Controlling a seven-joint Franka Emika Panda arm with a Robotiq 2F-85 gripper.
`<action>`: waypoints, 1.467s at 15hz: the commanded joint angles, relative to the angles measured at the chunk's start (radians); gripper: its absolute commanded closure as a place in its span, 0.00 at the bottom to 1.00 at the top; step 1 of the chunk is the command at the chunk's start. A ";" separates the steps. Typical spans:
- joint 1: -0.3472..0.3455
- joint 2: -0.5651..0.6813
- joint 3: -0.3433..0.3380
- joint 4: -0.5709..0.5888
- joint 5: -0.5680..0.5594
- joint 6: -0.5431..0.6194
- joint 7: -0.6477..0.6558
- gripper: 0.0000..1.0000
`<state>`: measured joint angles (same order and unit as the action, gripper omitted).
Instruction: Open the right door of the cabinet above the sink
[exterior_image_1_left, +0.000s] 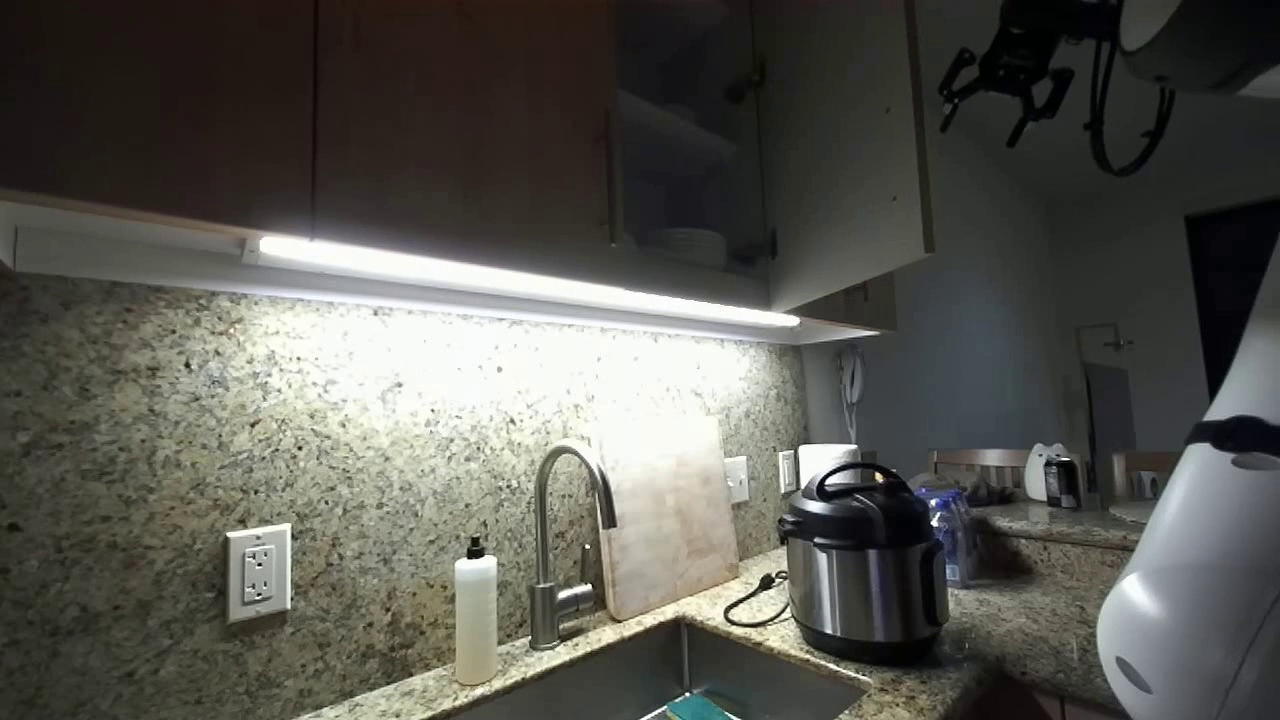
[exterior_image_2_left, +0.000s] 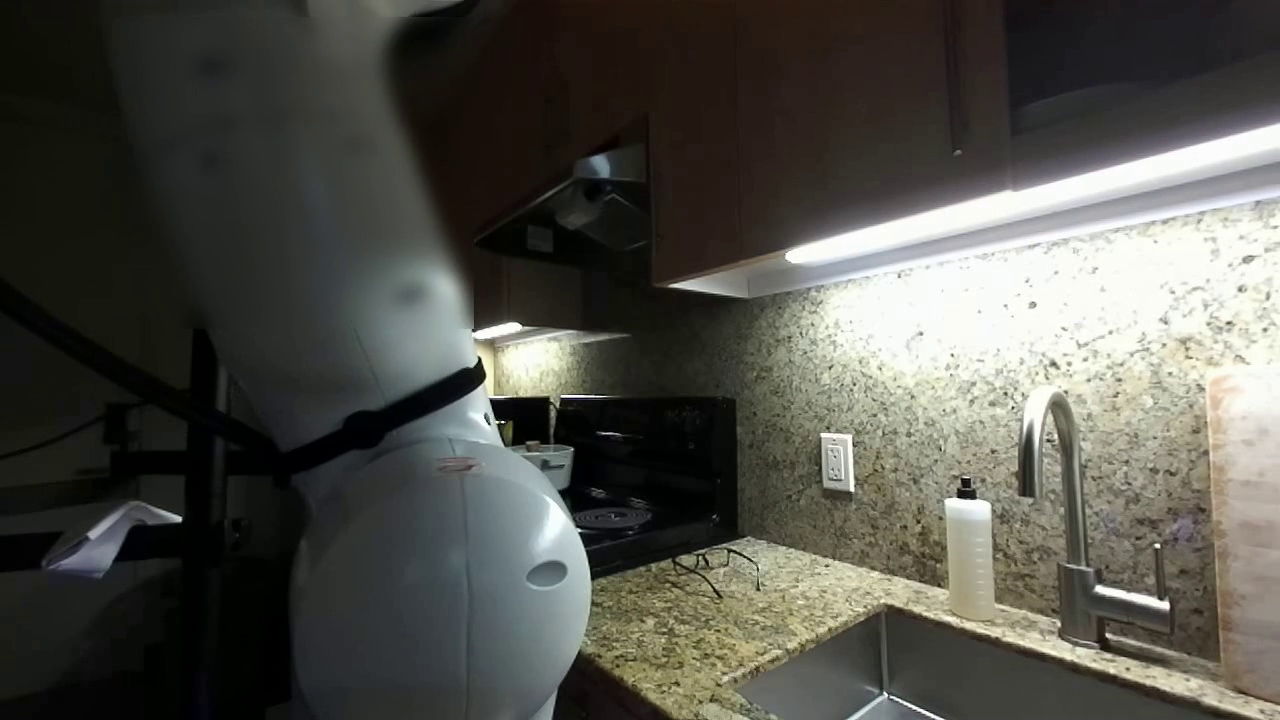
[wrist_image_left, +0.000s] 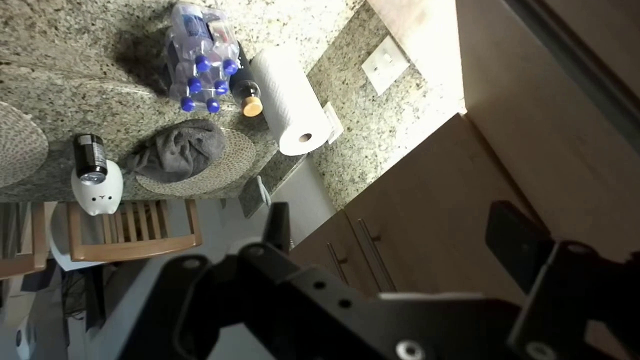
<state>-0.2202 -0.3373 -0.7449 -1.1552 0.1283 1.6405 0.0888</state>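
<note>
1. We find the right door (exterior_image_1_left: 845, 150) of the cabinet (exterior_image_1_left: 560, 140) above the sink (exterior_image_1_left: 620, 668) already swung out, showing its inner side in an exterior view; the task looks done or nearly so.
2. Our gripper (exterior_image_1_left: 980, 125) stands wide, its fingers (wrist_image_left: 515, 245) well apart in the wrist view with nothing held between them. It hangs beyond the door's free edge (exterior_image_1_left: 920, 140), a gap showing; their difference in depth we cannot tell.
3. We judge the door a stiff, flat panel, its weight borne by the hinges (exterior_image_1_left: 745, 85), so it should swing with a light pull, though a hard shove could strain them.
4. We cannot make out its outer face for certain. The closed neighbouring door (exterior_image_1_left: 465, 120) carries a slim upright bar handle (exterior_image_1_left: 612, 180), so we expect a match: smooth, perhaps slippery, best pinched squarely.
5. If it needs opening further, we should push from inside near the free edge, far from the hinges, avoiding what look like dishes (exterior_image_1_left: 690, 245), probably breakable.
</note>
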 joint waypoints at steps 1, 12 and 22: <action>0.008 0.046 -0.028 0.050 0.019 0.008 0.027 0.00; -0.003 -0.119 0.056 0.064 0.000 -0.015 -0.025 0.00; -0.017 -0.270 0.181 0.112 -0.057 -0.247 -0.123 0.00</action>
<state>-0.2265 -0.5962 -0.6222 -1.0720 0.1056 1.4501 0.0276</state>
